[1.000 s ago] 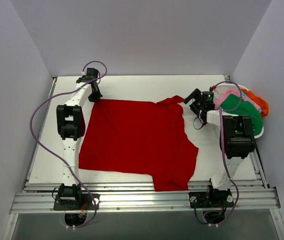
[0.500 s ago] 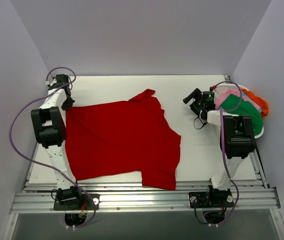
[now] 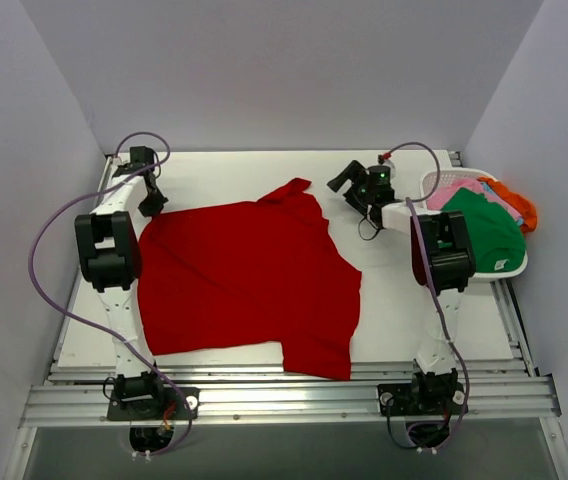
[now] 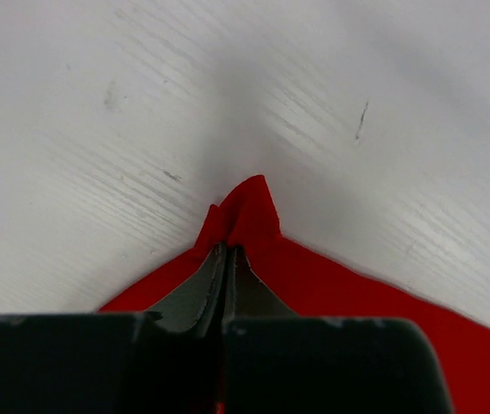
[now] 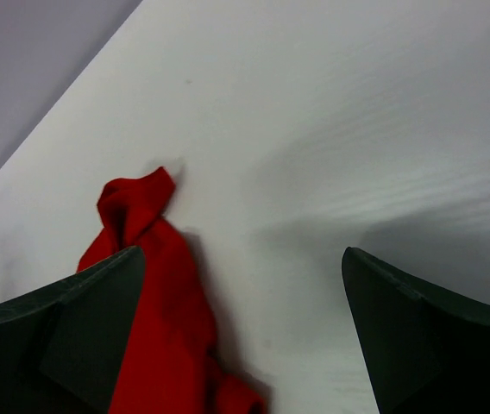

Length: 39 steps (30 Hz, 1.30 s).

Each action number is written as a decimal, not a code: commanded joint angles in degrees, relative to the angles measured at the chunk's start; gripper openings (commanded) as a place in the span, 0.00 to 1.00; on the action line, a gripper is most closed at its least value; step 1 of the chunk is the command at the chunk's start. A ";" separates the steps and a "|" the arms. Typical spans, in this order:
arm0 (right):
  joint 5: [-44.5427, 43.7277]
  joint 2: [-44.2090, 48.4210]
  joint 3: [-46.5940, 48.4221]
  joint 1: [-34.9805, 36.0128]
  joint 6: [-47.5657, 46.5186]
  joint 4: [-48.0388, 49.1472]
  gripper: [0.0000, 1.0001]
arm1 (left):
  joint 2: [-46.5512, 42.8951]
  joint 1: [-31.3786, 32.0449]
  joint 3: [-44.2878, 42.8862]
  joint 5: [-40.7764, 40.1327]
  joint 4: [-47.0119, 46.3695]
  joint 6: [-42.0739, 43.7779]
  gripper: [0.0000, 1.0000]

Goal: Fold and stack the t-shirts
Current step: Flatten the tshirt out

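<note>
A bright red t-shirt (image 3: 249, 280) lies spread on the white table, one bunched corner pointing to the back at the middle (image 3: 294, 188). My left gripper (image 3: 152, 208) is shut on its back left corner; in the left wrist view the fingers (image 4: 228, 272) pinch a red point of cloth (image 4: 247, 207). My right gripper (image 3: 342, 182) is open and empty, just right of the bunched corner, which shows as twisted red cloth (image 5: 137, 207) by the left finger (image 5: 72, 336). Green (image 3: 484, 232), pink (image 3: 456, 192) and orange (image 3: 514, 200) shirts lie heaped in the basket.
A white slatted basket (image 3: 509, 265) holding the other shirts stands at the table's right edge. Grey walls close in the back and both sides. A metal rail (image 3: 284, 395) runs along the near edge by the arm bases.
The right gripper let go of the shirt and has moved left toward the bunched corner. The left gripper dragged the shirt left, then shifted slightly right.
</note>
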<state>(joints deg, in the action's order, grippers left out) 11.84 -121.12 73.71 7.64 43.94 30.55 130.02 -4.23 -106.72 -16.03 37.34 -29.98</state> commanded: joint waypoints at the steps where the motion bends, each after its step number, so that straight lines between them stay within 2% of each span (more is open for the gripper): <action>1: 2.84 -4.89 8.09 3.07 1.49 1.01 0.93 | -1.52 0.27 -0.07 2.32 -1.92 0.45 0.02; 6: 6.52 -12.90 19.07 4.84 4.83 1.53 0.92 | -2.05 0.89 1.42 3.82 -4.03 0.45 0.02; 12: 7.15 -18.80 24.89 8.35 6.16 1.19 0.91 | -1.78 1.42 0.81 4.87 -4.73 0.18 0.02; 15: 7.15 -21.25 26.92 9.23 6.24 1.36 0.86 | -1.87 1.94 1.68 5.22 -5.52 0.09 0.02; 16: 7.41 -21.70 27.53 9.32 6.33 1.53 0.75 | -2.05 2.12 2.04 5.31 -6.05 0.09 0.02; 18: 7.68 -23.10 28.32 9.67 6.77 1.71 0.69 | -2.31 2.38 2.91 5.57 -6.58 -0.08 0.02; 20: 8.20 -23.98 29.46 9.94 6.86 1.62 0.56 | -2.49 2.47 3.36 5.75 -7.19 -0.08 0.02; 22: 8.29 -24.69 29.82 10.11 6.95 1.71 0.36 | -2.22 2.65 3.36 5.75 -7.20 -0.08 0.02; 24: 8.38 -25.22 30.17 10.20 6.95 1.54 0.23 | -2.13 2.73 3.18 5.84 -7.28 -0.08 0.02; 25: 8.38 -25.30 30.44 10.29 6.77 1.36 0.10 | -1.96 2.74 3.27 5.92 -7.46 -0.08 0.02; 27: 8.29 -25.66 30.70 10.29 6.51 0.92 0.00 | -1.87 2.82 3.18 5.92 -7.63 0.01 0.02; 39: 6.45 -23.47 35.97 9.94 3.44 -0.49 0.00 | -1.87 3.53 3.18 6.01 -8.16 0.36 0.02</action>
<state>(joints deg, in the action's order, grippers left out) 19.27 -146.17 105.71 17.41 49.74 30.33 129.99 -1.13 -103.70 -11.05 31.57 -29.74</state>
